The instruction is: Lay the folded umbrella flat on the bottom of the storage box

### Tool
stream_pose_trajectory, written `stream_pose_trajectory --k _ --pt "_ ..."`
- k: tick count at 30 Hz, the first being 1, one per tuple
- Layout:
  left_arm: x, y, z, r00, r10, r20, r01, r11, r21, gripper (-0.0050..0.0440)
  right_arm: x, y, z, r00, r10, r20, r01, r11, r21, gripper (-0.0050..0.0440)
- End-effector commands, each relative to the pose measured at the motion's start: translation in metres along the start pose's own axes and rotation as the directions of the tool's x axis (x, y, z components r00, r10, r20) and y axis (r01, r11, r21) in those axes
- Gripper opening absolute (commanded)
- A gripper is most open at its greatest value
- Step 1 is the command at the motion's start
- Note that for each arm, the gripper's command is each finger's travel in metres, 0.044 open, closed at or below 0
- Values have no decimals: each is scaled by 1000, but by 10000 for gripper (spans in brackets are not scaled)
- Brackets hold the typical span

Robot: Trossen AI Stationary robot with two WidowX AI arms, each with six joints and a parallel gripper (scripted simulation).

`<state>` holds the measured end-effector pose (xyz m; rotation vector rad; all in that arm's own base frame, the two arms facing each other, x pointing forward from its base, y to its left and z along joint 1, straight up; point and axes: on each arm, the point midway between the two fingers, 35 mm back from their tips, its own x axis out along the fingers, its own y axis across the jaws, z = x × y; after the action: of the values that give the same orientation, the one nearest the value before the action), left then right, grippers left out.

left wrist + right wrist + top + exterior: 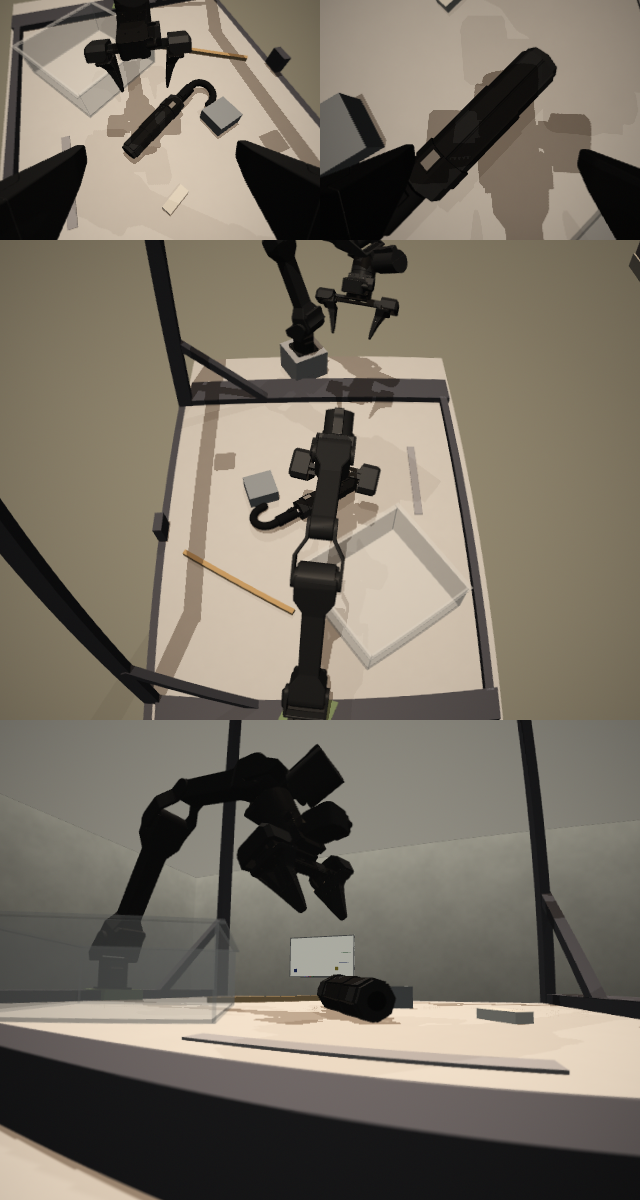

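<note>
The folded black umbrella (273,519) with a hooked handle lies flat on the table, outside the box. It also shows in the exterior view (356,997), in the left wrist view (160,120) and close up in the right wrist view (485,130). The clear storage box (398,586) stands empty near it, and shows in the exterior view (113,968) and the left wrist view (75,55). My right gripper (320,898) (145,89) is open and hovers above the umbrella's body, apart from it. My left gripper (351,331) is open and empty, high beyond the table's far edge.
A grey block (261,486) (221,115) lies right beside the umbrella's handle. A wooden stick (237,582), a grey flat strip (414,480), a small white card (175,200) and a small dark block (160,525) lie around. A raised dark rim borders the table.
</note>
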<state>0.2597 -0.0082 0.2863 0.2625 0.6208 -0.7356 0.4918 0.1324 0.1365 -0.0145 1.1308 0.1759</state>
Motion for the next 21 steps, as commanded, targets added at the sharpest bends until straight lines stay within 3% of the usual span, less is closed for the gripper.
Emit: stream_pose_trajectory --k 1,19,21 --pt "-5 -1 5 1000 -7 12 7 1000 14 400 -4 20 0 999 -8 -53 0 988 -151 440" --pt "-4 -3 3 1000 -9 8 9 1000 10 400 -5 25 -2 997 -9 -72 -6 980 -200 440" --pt "-4 -3 3 1000 -9 8 9 1000 10 400 -1 24 -6 997 -12 -82 -4 981 -195 392"
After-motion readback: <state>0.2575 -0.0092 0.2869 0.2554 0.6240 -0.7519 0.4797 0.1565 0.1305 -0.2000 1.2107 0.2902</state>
